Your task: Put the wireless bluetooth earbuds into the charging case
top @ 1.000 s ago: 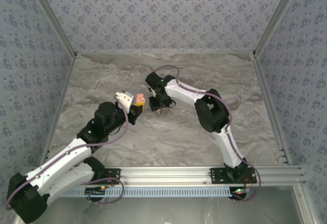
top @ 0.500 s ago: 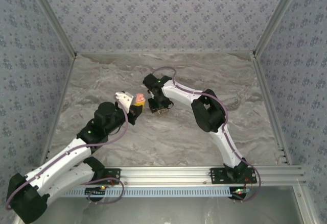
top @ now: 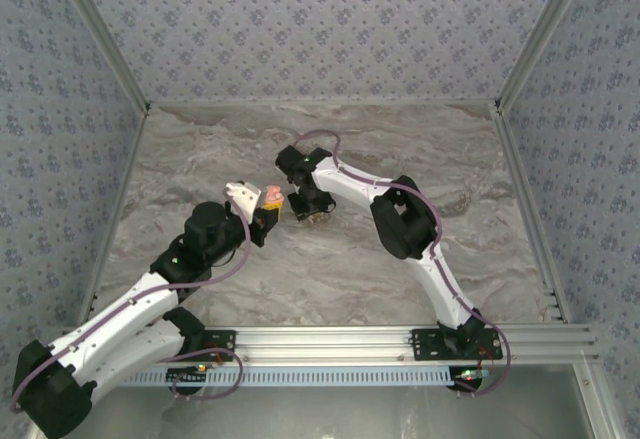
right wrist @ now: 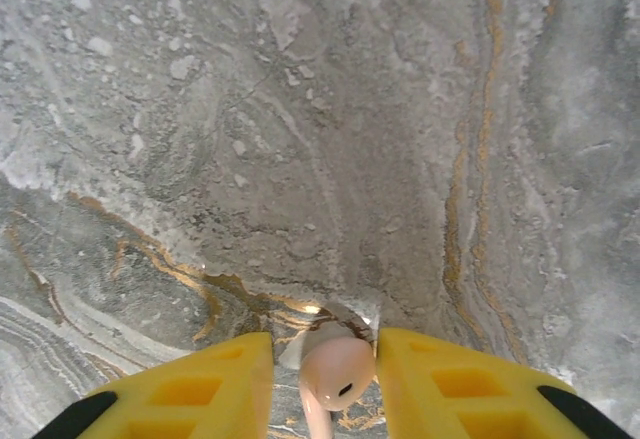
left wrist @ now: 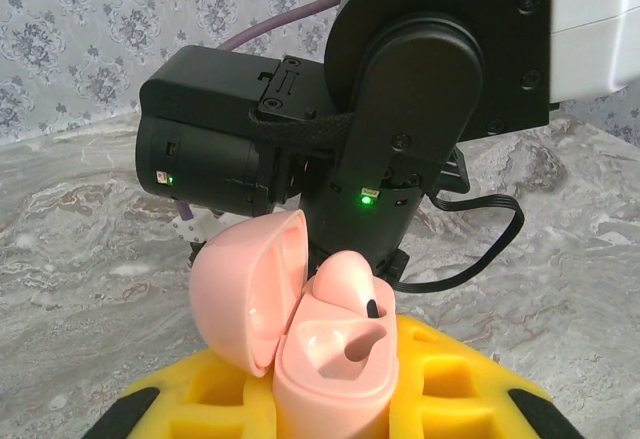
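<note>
A pink charging case (left wrist: 330, 364) stands upright between the yellow fingers (left wrist: 460, 384) of my left gripper (left wrist: 330, 414), which is shut on it. Its lid (left wrist: 240, 294) hangs open to the left. One pink earbud (left wrist: 345, 279) sits in the far socket, and the near socket is empty. In the top view the case (top: 272, 195) is held above the table's middle, and my right gripper (top: 312, 213) is just to its right, low over the marble. A second pink earbud (right wrist: 337, 369) lies between the right gripper's (right wrist: 325, 384) fingers (right wrist: 450, 384). It sits close against the right finger, with a small gap to the left one.
The right arm's black wrist (left wrist: 400, 109) looms directly behind the case. The grey marble tabletop (top: 330, 259) is walled by patterned panels (top: 320, 29) on three sides. An aluminium rail (top: 400, 339) runs along the near edge.
The right arm has shifted slightly left, towards the case, and its fingers have narrowed around the earbud. The left arm and the case have not moved.
</note>
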